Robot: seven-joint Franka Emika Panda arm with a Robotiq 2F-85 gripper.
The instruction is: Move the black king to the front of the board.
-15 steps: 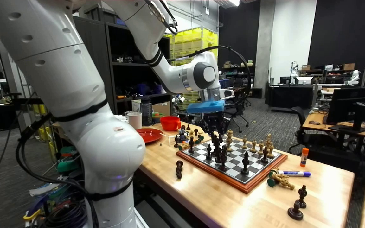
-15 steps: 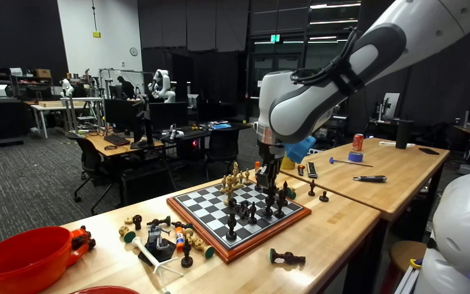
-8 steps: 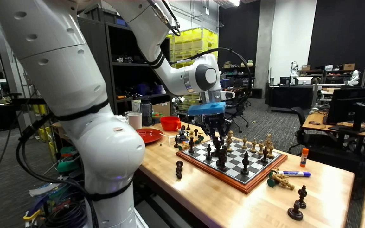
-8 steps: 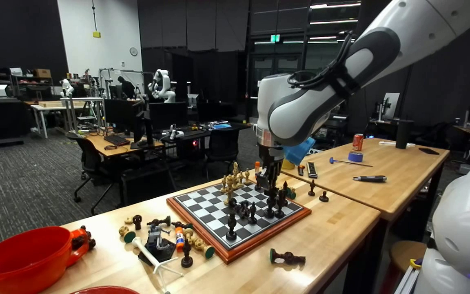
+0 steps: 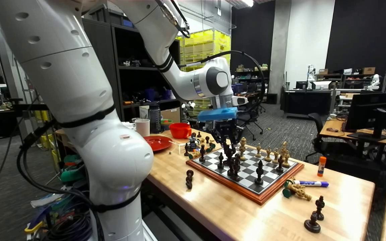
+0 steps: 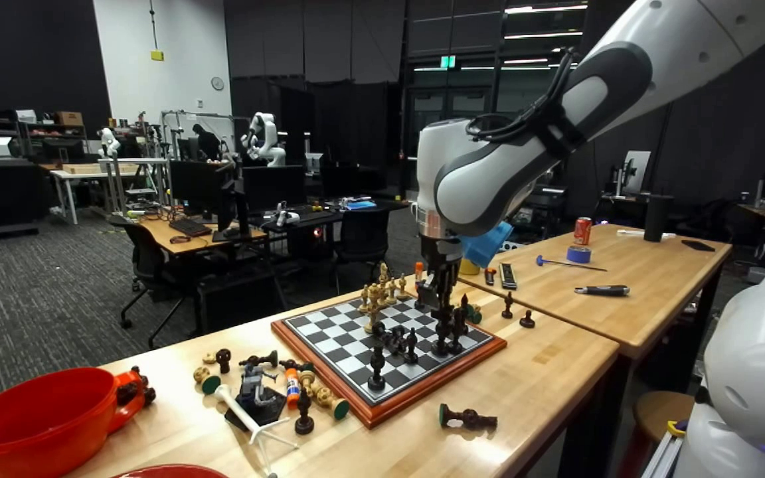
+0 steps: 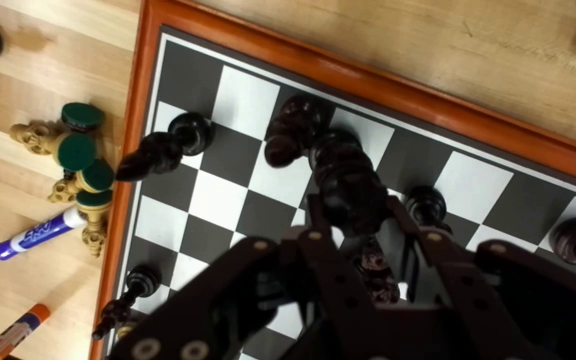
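The board [image 5: 223, 183] is a checkered square with a red-brown wood border; it shows in both exterior views [image 6: 439, 385] and the wrist view [image 7: 368, 75]. My gripper [image 7: 355, 205] points down over it, its fingers closed on the head of an upright dark piece, taken as the black king [image 7: 340, 155]. Its top is hidden between the fingers. In an exterior view the gripper [image 6: 444, 307] is just above the king [image 6: 441, 340]; in an exterior view the gripper [image 5: 228, 149] partly blends with the king [image 5: 230, 170]. Whether its base touches the board is unclear.
A dark piece [image 7: 293, 132] stands beside the king near the border. Another upright dark piece [image 5: 259, 172] stands farther along. Dark pieces lie fallen [image 6: 394, 338] on the board. Light pieces [image 5: 276, 155] stand at the far side. A fallen dark piece [image 6: 469, 418] lies on the table.
My gripper has shifted slightly, and the king has moved with it, closer to the neighbouring dark piece in an exterior view. Other pieces look unmoved.
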